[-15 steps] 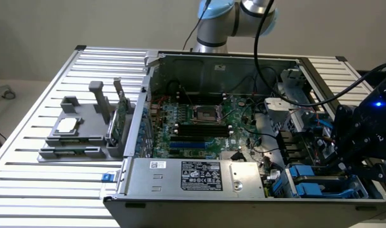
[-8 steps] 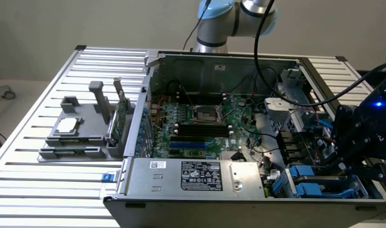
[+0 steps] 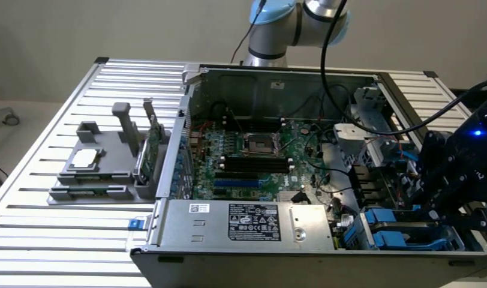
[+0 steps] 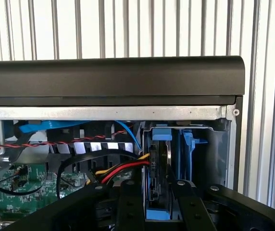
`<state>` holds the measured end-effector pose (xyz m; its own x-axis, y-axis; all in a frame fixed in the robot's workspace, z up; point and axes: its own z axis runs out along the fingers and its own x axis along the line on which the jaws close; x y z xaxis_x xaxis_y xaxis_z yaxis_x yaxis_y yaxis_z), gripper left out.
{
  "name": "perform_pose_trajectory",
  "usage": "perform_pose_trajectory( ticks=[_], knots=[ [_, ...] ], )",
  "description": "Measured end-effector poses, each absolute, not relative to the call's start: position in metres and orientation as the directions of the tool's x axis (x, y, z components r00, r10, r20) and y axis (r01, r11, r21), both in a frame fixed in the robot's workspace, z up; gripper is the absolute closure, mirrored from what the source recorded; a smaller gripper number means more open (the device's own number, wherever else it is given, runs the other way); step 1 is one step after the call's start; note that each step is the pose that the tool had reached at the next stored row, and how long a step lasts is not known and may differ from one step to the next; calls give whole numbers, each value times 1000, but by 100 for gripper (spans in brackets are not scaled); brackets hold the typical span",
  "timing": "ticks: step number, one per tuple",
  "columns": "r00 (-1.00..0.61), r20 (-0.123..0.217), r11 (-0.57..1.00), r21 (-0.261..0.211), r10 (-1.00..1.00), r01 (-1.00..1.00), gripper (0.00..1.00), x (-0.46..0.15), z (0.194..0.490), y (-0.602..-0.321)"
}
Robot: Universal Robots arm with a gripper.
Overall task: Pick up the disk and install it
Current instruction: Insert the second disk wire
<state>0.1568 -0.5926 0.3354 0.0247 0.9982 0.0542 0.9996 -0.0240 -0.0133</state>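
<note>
An open grey metal computer case [image 3: 252, 156] lies on a slatted aluminium table [image 3: 59, 180]. At the case's corner nearest the exterior view's right, the black gripper [image 4: 159, 192] straddles the blue-framed disk [image 4: 157, 173], standing on edge in its narrow bay. Jaws part-open, grip unclear.

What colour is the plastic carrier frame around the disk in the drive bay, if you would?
Bright blue; the carrier frame shows best in the wrist view.

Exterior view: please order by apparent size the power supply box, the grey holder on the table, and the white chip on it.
Largest to smallest:
1. power supply box
2. grey holder, close to it, but farther from the camera
3. white chip
</note>
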Motion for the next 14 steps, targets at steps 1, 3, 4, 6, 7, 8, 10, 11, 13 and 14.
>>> perform_pose_trajectory(
  ticks=[1, 3, 4, 6, 7, 8, 10, 11, 13, 14],
  knots=[
    [25, 54, -24, -13, 998, 1000, 70, 157, 336, -593],
    [25, 54, -24, -13, 998, 1000, 70, 157, 337, -593],
    [25, 54, -24, -13, 998, 1000, 70, 157, 338, -593],
    [25, 54, -24, -13, 998, 1000, 70, 157, 339, -593],
    [25, 54, -24, -13, 998, 1000, 70, 157, 340, -593],
    [25, 54, -24, -13, 998, 1000, 70, 157, 341, -593],
    [25, 54, -24, -13, 998, 1000, 70, 157, 343, -593],
    [25, 54, -24, -13, 998, 1000, 70, 157, 344, -593],
    [25, 54, -24, -13, 998, 1000, 70, 157, 346, -593],
    [25, 54, -24, -13, 998, 1000, 70, 157, 347, -593]
  ],
)
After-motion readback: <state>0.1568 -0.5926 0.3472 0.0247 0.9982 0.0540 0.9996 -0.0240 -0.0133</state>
